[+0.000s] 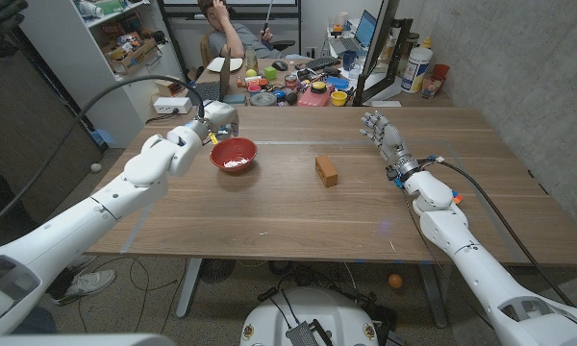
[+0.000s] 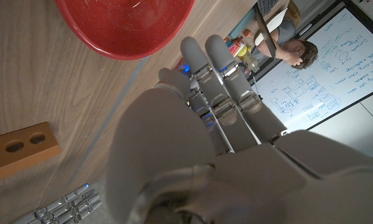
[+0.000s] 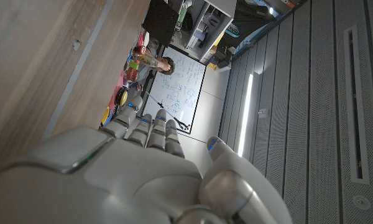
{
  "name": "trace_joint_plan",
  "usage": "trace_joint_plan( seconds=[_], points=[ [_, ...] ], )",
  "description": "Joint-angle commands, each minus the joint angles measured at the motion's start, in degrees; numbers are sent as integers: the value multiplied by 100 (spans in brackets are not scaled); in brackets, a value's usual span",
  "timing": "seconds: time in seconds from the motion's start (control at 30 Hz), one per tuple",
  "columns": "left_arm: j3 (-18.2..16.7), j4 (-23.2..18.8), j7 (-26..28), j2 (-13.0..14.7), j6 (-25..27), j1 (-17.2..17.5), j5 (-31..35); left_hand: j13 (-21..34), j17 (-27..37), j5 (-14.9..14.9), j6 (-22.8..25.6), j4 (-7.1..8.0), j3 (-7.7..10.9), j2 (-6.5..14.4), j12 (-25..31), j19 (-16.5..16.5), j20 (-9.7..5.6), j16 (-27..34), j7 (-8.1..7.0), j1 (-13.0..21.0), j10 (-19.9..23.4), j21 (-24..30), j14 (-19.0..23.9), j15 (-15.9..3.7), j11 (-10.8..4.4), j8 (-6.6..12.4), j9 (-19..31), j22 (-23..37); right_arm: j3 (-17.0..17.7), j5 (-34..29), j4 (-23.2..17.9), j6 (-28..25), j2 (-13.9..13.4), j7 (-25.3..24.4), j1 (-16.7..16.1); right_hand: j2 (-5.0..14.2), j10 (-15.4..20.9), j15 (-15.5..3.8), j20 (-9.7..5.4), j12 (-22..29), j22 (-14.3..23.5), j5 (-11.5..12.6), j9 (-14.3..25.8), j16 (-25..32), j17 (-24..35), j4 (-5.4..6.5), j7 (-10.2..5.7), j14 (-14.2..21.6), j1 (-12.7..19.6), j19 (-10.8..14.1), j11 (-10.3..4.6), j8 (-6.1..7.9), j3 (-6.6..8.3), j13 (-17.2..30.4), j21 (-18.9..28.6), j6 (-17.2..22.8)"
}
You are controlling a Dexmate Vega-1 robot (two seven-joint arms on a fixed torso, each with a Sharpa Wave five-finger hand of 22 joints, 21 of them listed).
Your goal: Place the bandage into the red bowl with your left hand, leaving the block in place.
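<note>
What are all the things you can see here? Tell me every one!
Red bowl: one, red, on the table's left part, something small and white inside.
Block: one, orange-brown wood with holes, lying mid-table, right of the bowl.
Table: one, brown wood.
Clutter: many colourful items, behind the table's far edge.
Person: one, seated behind the table.
Whiteboard: one, white with writing, in the background.
Left hand: one, white-grey, just beside the bowl's far-left rim, fingers closed.
Right hand: one, grey, over the table's right side, fingers apart.
</note>
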Motion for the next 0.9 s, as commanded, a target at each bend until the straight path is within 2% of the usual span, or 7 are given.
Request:
trace_joint_plan(
  seconds=[0.03,0.53,0.9],
  points=[
    [328,364,-123,-130,-90,-252,-14,605,24,4,60,28,1,34,7,-43,-323,-28,-22,8,568,34,30,-1,-160,-21,7,-2,-15,6,-42,53,-41,21,-4,272,59,-11,-141,31,33,40,24,2,10,-19,18,63,-50,73,-19,43,36,29,-5,37],
    [613,907,-75,-303,-156,-481,-138,612,31,5,68,29,3,32,-16,-56,-320,-35,6,16,570,61,37,-4,-170,-46,9,-5,-42,1,-71,28,-43,-12,18,273,62,-15,-138,31,33,40,24,2,9,-20,11,67,-50,74,-16,43,38,29,-22,39],
    [895,1322,-62,-462,-340,-694,-275,620,39,4,94,30,3,29,-28,-63,-317,-40,5,22,599,93,49,-4,-157,-65,11,-7,-68,-11,73,68,-21,32,101,272,58,-18,-140,29,34,39,24,1,10,-19,12,65,-52,80,-21,43,37,29,-33,42]
  ],
)
